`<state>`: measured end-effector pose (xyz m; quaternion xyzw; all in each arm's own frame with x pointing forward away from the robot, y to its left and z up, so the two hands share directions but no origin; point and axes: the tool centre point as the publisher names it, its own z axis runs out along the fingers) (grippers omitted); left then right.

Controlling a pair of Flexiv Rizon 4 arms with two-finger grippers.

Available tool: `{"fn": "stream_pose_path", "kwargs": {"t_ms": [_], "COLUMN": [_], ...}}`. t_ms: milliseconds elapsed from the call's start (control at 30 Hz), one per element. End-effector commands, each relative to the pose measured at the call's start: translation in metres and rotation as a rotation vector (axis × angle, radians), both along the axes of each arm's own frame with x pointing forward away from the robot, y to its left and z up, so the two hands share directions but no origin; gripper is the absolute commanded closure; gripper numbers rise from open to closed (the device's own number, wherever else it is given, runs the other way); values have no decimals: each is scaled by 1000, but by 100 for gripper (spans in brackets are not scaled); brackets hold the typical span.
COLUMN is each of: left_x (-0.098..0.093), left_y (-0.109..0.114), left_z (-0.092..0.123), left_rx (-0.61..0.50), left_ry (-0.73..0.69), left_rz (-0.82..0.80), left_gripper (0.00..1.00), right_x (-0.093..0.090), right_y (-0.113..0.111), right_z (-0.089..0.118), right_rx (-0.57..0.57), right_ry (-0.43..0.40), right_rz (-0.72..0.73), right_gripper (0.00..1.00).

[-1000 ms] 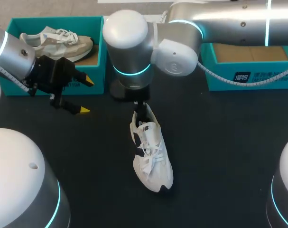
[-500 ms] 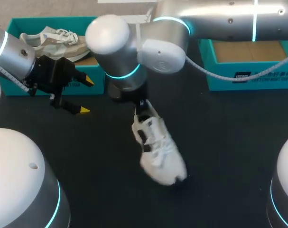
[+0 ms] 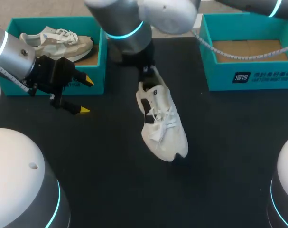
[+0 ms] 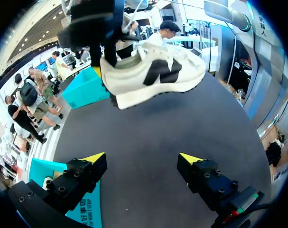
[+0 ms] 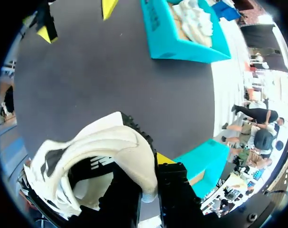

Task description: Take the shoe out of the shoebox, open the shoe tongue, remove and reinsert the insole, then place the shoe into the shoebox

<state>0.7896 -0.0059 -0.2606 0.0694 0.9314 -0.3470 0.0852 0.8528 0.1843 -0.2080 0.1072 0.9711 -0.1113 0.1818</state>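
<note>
The white shoe (image 3: 162,126) is held by the right gripper (image 3: 146,71) at the heel, over the black table (image 3: 229,156), between the two teal boxes. The heel is up at the far side and the toe is tilted down toward the near edge. In the left wrist view the shoe (image 4: 153,76) is seen side-on, hanging off the table surface, well ahead of the left gripper (image 4: 141,159).

In the right wrist view the right gripper (image 5: 151,183) is clamped on the heel collar, with one finger inside the shoe (image 5: 106,152) and one outside.

The left gripper (image 3: 86,95) is parked just in front of the left box (image 3: 58,20); its yellow tips are spread wide and nothing is between them.

A beige shoe (image 3: 56,40) is lying in the left box. Only a brown cardboard floor is seen in the right box (image 3: 248,76).
</note>
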Motion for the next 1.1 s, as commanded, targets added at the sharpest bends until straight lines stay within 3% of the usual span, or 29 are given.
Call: {"fn": "stream_pose_path", "kwargs": {"t_ms": [33,433,567,1033,1100], "left_x": [-1,-1,-1,-1,-1], "left_y": [0,0,0,0,0], "left_z": [0,0,0,0,0], "left_rx": [4,4,4,4,4], "left_ry": [-1,-1,-1,-1,-1], "left_rz": [1,1,1,1,1], "left_gripper": [0,0,0,0,0], "right_x": [-14,-14,14,106,120], "right_y": [-9,-9,-42,-168,-186], "right_z": [24,24,28,51,49], "right_rx": [15,15,41,2,20], "right_ry": [-9,-9,8,36,20], "right_rz": [9,9,-111,-49,-103], "right_gripper": [100,100,100,100,100]}}
